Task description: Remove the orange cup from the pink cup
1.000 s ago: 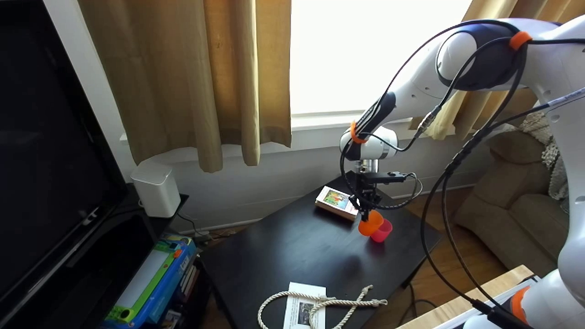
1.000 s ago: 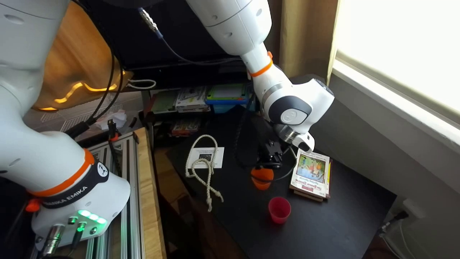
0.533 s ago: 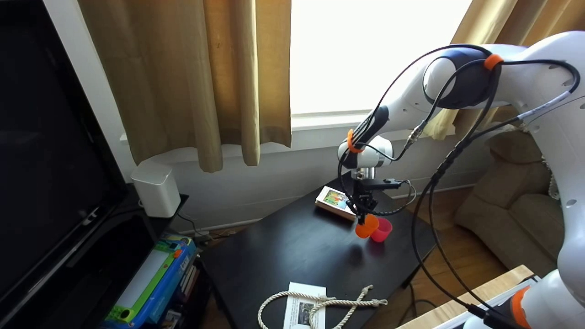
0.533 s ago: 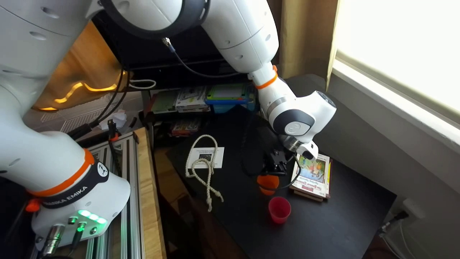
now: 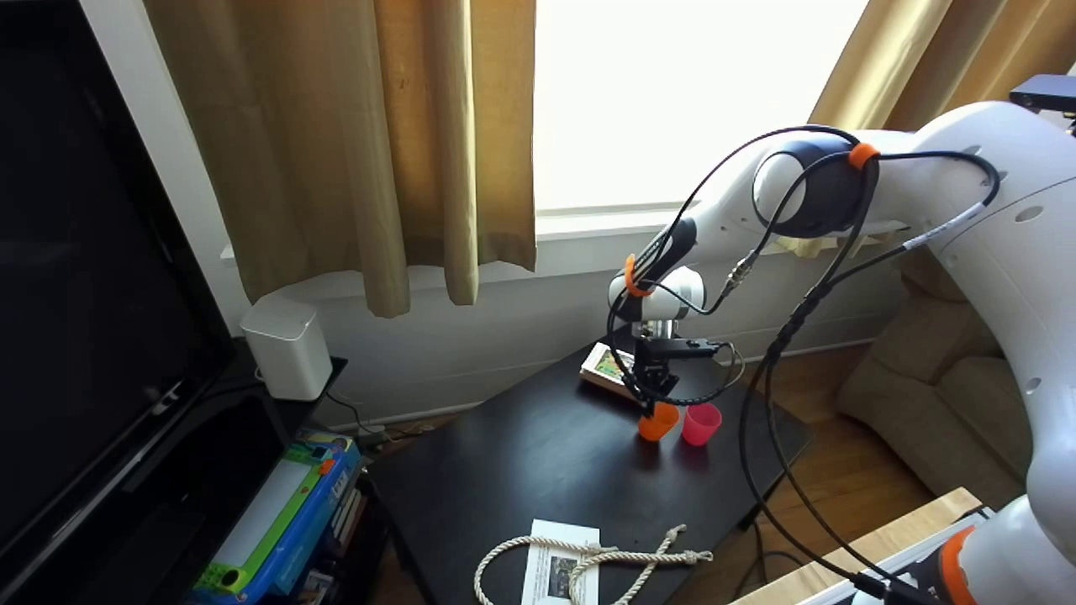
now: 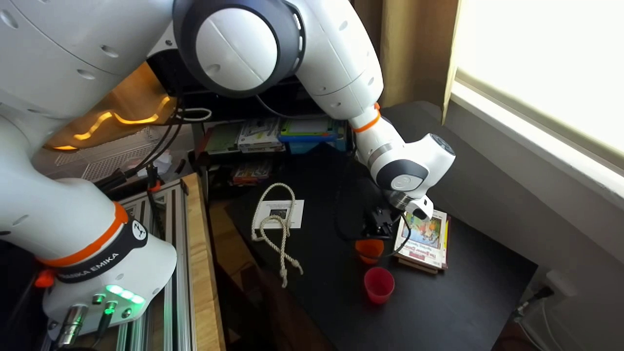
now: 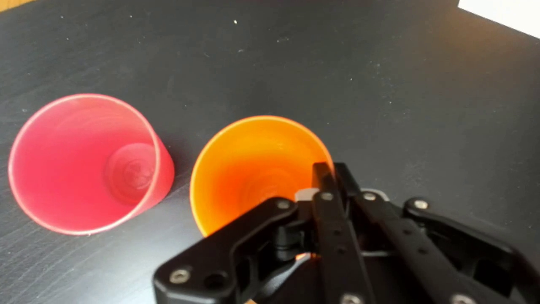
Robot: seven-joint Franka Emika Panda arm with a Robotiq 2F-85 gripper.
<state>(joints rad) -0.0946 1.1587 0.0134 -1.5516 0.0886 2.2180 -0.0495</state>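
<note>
The orange cup (image 5: 658, 425) is apart from the pink cup, beside it and at or just above the black table; I cannot tell if it touches. It also shows in an exterior view (image 6: 369, 250) and in the wrist view (image 7: 257, 164), its mouth toward the camera. My gripper (image 7: 336, 169) is shut on its rim, one finger inside the wall and one outside; part of the near rim is hidden by the gripper. The pink cup (image 7: 84, 169) stands upright and empty on the table, in both exterior views (image 5: 702, 424) (image 6: 379, 284).
A book stack (image 6: 423, 240) lies behind the gripper near the table's window side. A rope (image 5: 639, 556) lies over a white printed sheet (image 5: 546, 580) at the other end of the black table (image 5: 521, 454). A wall and window sill border the table.
My gripper has moved down and sideways with the orange cup, away from the pink cup in the wrist-side view, lowering it to about table height. The pink cup has not moved.
</note>
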